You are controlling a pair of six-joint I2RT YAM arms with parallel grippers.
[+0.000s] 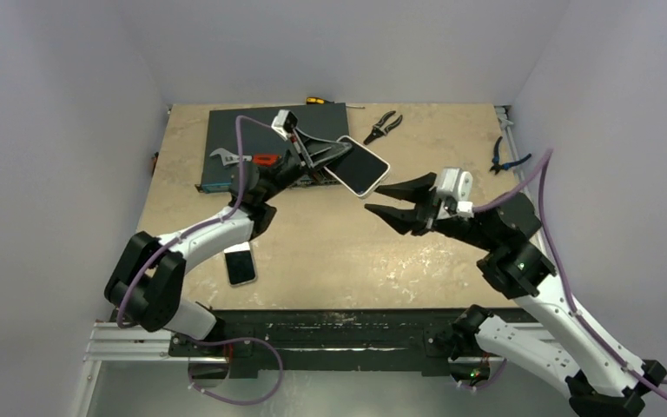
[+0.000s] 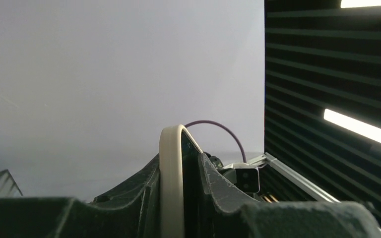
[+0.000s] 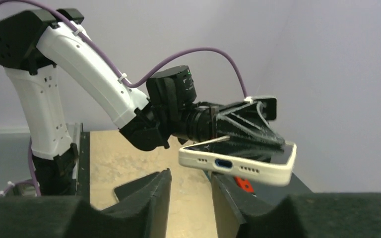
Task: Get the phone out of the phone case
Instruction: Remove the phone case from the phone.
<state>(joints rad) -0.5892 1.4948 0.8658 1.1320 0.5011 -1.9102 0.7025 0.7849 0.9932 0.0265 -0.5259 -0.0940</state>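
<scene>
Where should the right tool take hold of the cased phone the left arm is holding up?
Probably the free charging-port end of the phone case, approached from the right arm's side. The left tool clamps the far end across both faces, leaving this end pointing at the open right tool.

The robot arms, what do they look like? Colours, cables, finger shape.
Both the left arm and the right arm have white links joined by black joints. A purple cable runs along each. The left gripper and the right gripper have black, tapered fingers with a rough surface. A small white camera block sits on each wrist.
</scene>
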